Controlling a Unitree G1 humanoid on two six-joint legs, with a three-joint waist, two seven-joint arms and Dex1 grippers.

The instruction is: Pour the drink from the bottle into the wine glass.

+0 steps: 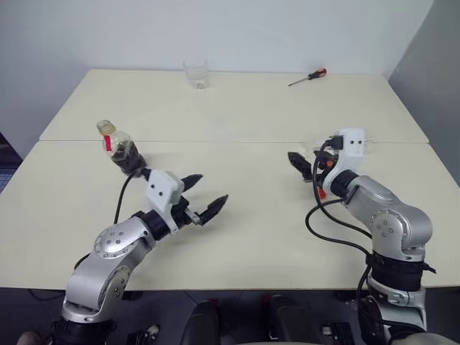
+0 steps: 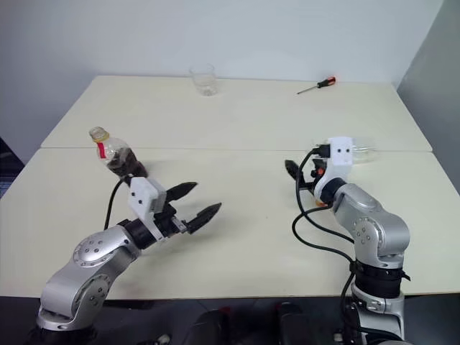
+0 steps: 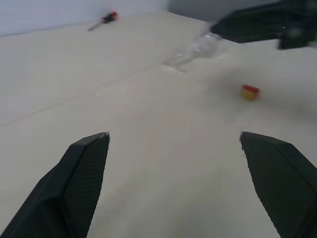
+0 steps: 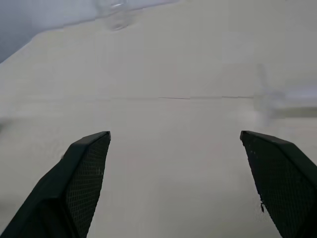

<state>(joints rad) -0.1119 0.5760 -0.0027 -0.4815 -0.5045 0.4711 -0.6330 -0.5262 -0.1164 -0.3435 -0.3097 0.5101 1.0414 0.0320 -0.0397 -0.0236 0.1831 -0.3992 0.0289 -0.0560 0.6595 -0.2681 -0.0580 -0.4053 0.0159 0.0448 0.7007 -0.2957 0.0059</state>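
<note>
The left gripper (image 1: 203, 195) hovers well above the table (image 1: 237, 237) with its two black fingers (image 3: 84, 173) spread wide and nothing between them. The bottle (image 1: 121, 149) stands upright behind and to the outer side of these fingers, close to the left wrist housing, not touched by either fingertip. It holds dark drink (image 1: 129, 157) in its lower body; the neck carries a red label, and the mouth appears uncapped. A small yellow-and-red cap (image 3: 250, 92) lies on the table ahead of the left fingers, toward the right gripper.

The right gripper (image 4: 173, 144) also stands with its fingers (image 4: 79, 173) spread wide and empty. The wine glass (image 2: 363, 152) lies on its side on the table, just beyond the right wrist housing on the outer side of the right fingers; whether it touches them cannot be determined.

A clear tumbler (image 1: 196, 72) stands upright at the far table edge, well ahead of both sets of fingers. A screwdriver (image 1: 308, 76) with a red handle lies near the far edge, well ahead of the right fingers.
</note>
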